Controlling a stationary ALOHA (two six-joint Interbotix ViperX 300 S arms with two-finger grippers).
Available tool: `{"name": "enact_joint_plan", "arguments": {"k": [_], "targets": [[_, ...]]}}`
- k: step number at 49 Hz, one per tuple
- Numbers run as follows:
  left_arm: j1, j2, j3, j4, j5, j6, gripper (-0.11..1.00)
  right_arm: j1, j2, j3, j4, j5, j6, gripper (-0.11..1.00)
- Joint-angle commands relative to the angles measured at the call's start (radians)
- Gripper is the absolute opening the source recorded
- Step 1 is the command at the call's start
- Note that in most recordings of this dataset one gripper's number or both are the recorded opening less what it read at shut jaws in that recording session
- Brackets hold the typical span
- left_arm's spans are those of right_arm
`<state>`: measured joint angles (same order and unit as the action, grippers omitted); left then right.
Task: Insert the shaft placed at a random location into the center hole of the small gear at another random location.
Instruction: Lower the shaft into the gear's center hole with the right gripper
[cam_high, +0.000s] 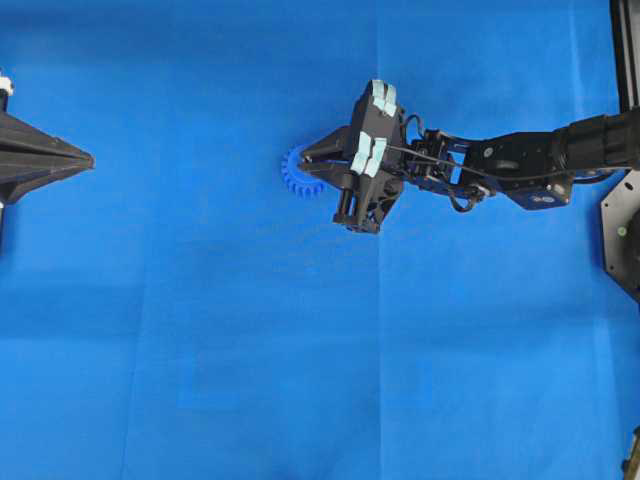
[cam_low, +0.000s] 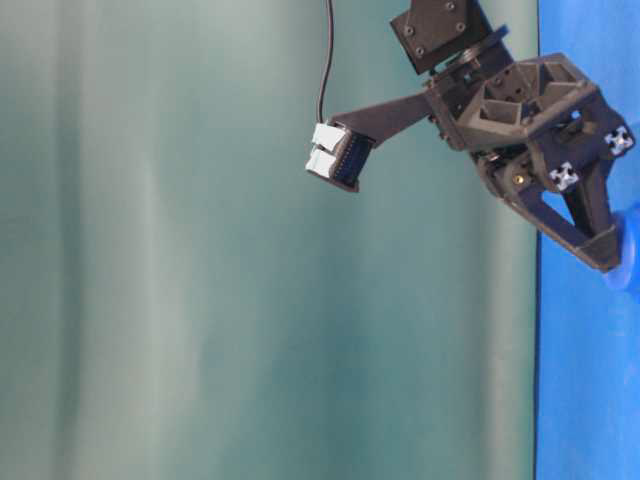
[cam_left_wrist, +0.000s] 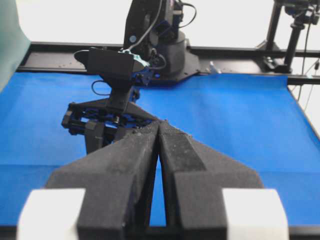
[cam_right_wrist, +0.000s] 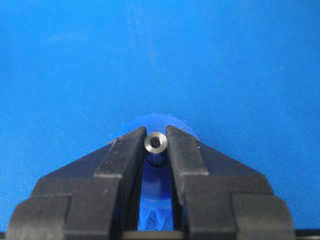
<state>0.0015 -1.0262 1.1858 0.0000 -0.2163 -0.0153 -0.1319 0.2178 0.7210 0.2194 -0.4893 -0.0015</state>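
Left claw (cam_left_wrist: 159, 131) sat pressed shut w/ nothing in it, parked well clear. Right claw (cam_right_wrist: 156, 142) pinched the shaft (cam_right_wrist: 155, 142) upright, hovering directly over the small gear (cam_right_wrist: 156, 187), prob. to line up w/ its hub; center hole hidden.

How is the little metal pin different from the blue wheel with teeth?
The pin is shiny silver-grey metal; the gear is bright blue, close to the cloth's colour. The pin looks far smaller than the gear. The pin has a smooth round end, while the gear has teeth around its rim. The pin is clamped in the right gripper; the gear lies on the cloth. In the wrist view, both look round.
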Motion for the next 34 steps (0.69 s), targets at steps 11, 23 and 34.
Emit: {"name": "enact_joint_plan", "arguments": {"k": [11,23,34], "targets": [[0.000,0.005,-0.009,0.002,-0.006,-0.002,0.00,0.000,-0.009,-0.017,-0.002,-0.008,-0.002,0.03],[0.000,0.003,-0.011,0.002,-0.002,-0.002,0.00,-0.002,-0.009,-0.018,-0.003,-0.008,-0.003,0.03],[0.002,0.005,-0.011,0.003,-0.002,0.000,0.00,0.000,-0.011,-0.021,-0.003,-0.003,-0.003,0.13]]}}
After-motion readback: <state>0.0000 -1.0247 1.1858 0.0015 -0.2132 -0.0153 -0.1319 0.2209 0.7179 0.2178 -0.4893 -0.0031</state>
